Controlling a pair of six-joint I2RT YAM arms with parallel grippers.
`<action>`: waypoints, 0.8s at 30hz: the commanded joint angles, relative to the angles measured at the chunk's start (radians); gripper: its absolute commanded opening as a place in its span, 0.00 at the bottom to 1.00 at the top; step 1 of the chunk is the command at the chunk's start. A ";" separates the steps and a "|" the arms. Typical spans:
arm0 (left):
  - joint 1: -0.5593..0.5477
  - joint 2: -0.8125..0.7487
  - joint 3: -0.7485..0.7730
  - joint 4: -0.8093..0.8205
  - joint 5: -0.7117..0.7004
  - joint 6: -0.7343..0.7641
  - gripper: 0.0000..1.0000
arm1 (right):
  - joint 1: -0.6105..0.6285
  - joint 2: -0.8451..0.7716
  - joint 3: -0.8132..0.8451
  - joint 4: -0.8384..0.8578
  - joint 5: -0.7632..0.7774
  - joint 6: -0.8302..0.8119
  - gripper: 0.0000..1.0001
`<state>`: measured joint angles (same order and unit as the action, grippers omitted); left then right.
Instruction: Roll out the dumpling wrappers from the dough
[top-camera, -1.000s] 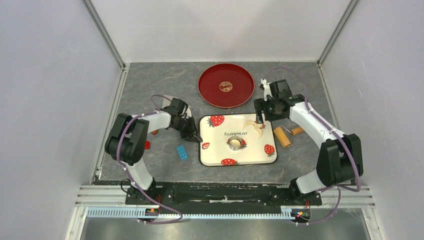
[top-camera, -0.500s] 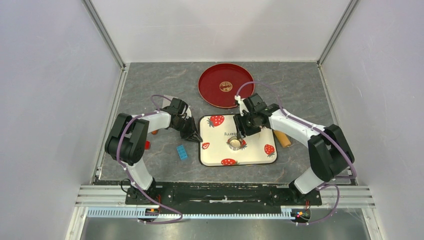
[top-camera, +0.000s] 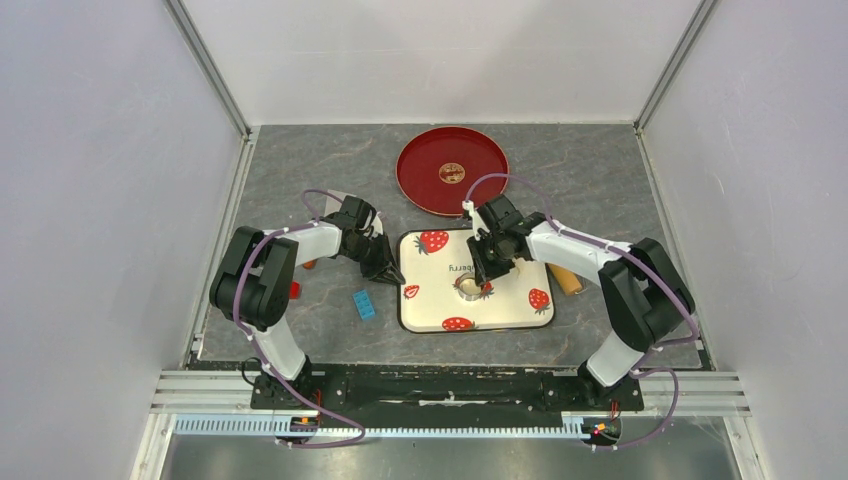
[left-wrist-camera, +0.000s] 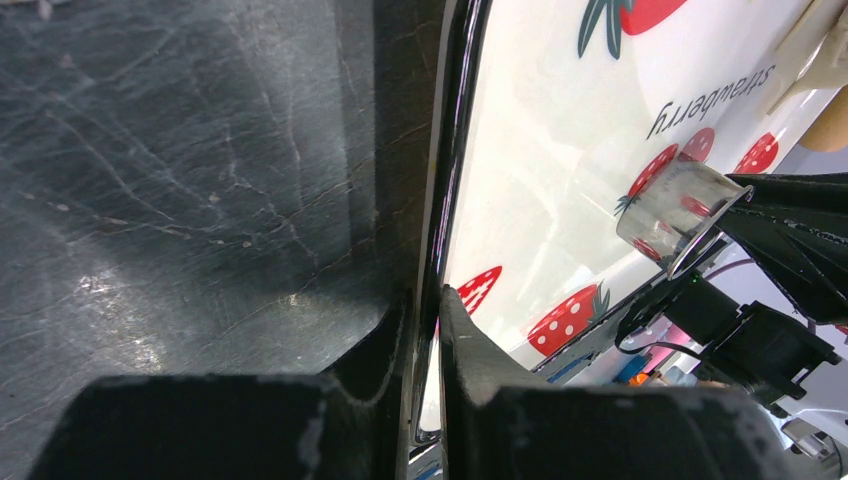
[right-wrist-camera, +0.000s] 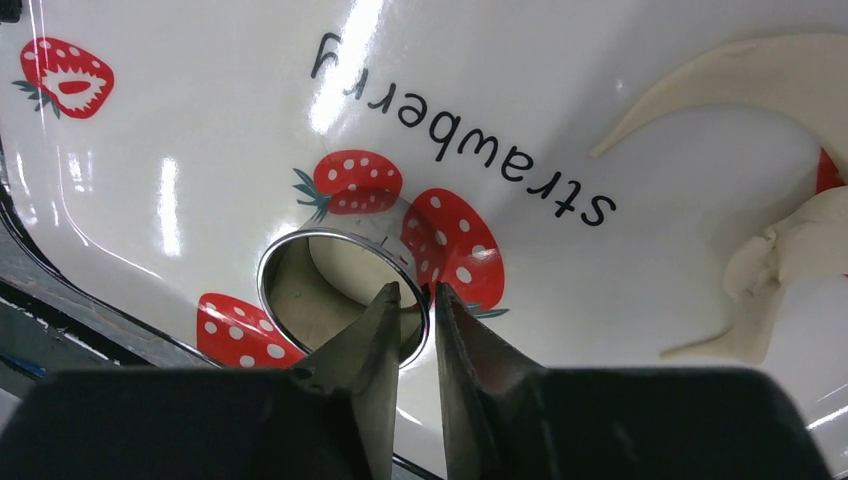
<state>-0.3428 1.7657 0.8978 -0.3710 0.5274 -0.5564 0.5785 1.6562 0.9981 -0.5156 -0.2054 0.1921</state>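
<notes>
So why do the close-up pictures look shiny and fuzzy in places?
Right wrist view: lamp glare streaks the glossy tray, the ring glints, and the right fingers are dark and soft. Left wrist view: a bright sheen on the table, left fingers blurred. Top view: even light, sharp throughout.

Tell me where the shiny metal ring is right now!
In the top view, the metal ring sits on the strawberry tray, near its front middle, beside a printed strawberry, with the right gripper closing on its rim.
</notes>
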 joint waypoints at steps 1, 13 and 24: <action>-0.019 0.094 -0.056 -0.025 -0.252 0.061 0.02 | 0.005 0.007 -0.007 0.032 -0.006 0.007 0.16; -0.019 0.093 -0.057 -0.025 -0.253 0.059 0.02 | 0.007 -0.078 0.055 -0.032 0.004 0.012 0.00; -0.018 0.090 -0.058 -0.025 -0.246 0.064 0.02 | -0.034 -0.103 0.178 -0.114 0.067 -0.017 0.00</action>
<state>-0.3428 1.7657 0.8978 -0.3706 0.5274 -0.5564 0.5770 1.5715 1.0885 -0.5892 -0.1776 0.1928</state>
